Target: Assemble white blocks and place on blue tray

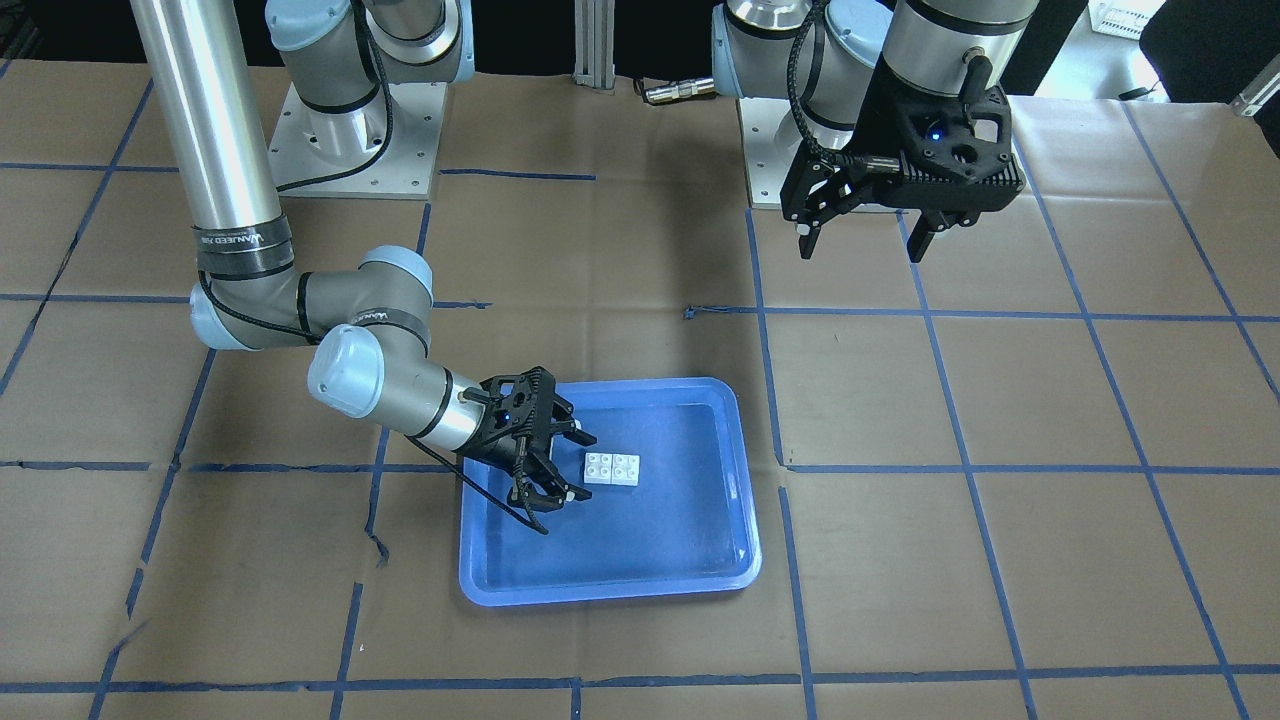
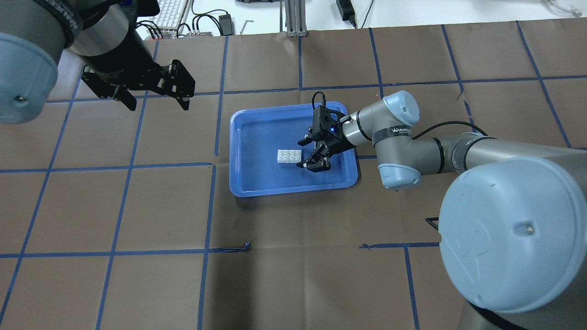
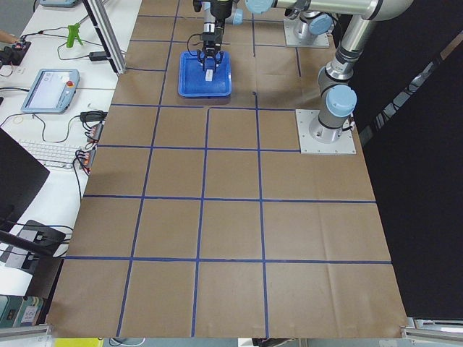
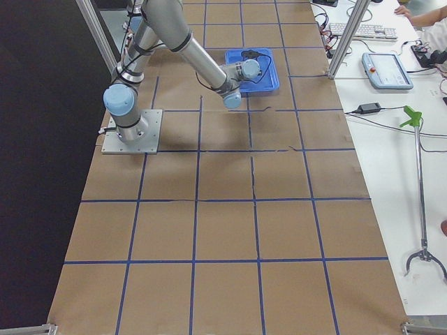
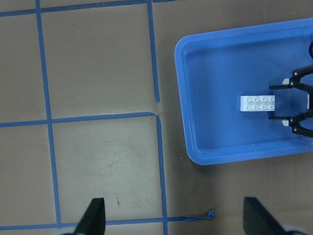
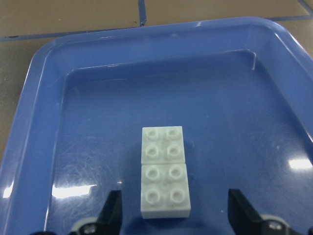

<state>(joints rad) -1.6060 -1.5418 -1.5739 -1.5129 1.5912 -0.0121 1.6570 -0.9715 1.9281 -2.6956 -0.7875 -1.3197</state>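
Note:
The two white blocks (image 1: 612,468) lie side by side, touching, studs up, on the bottom of the blue tray (image 1: 600,590). My right gripper (image 1: 578,467) is open and low inside the tray, just short of the blocks, holding nothing. In the right wrist view the blocks (image 6: 164,171) sit just ahead of the right gripper (image 6: 176,225), in line with the gap between its spread fingers. My left gripper (image 2: 159,105) is open and empty, high above the table, well away from the tray (image 2: 266,178). The left wrist view shows the blocks (image 5: 257,103) from above.
Brown paper with a blue tape grid (image 2: 211,165) covers the table. Both arm bases (image 1: 350,150) stand at the robot's edge. Keyboards, cables and a pendant (image 3: 51,87) lie on the side bench beyond the table.

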